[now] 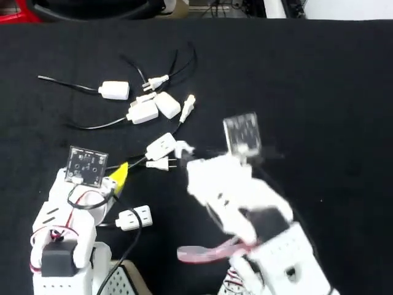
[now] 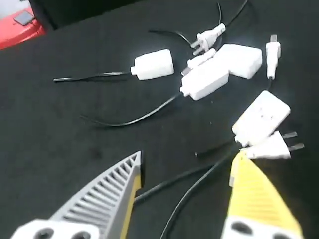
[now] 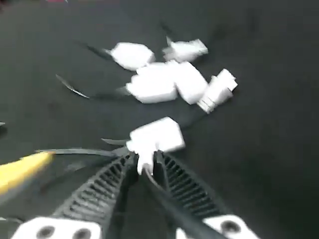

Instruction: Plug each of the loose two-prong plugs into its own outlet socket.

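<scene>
Two arms stand over the black table (image 1: 344,92): the right arm (image 1: 258,209) enters from 5 o'clock in the high view, and the left arm (image 1: 67,221) sits at 8 o'clock. A bunch of white sockets (image 1: 142,112) lies at 10 o'clock of table centre, with two loose plugs among them. The centre socket (image 3: 157,134) lies just at 9 o'clock of centre.

The right gripper (image 3: 144,160) has its jaws drawn almost together, pinching a small white piece. I judge this to be the held plug (image 3: 144,169), which is in the air, clear of the centre socket. Its prongs are not yet seated.

The left gripper (image 2: 188,159) is spread wide and empty above the cables. A spare plug (image 2: 271,147) lies at its yellow fingertip, prongs exposed.

Procedure, in my judgement:
- I keep the prongs square to the slots.
- I push straight into the socket's broad top face, slowly.
- I brace the socket with the left gripper, since a light block will probably slide on the cloth.
</scene>
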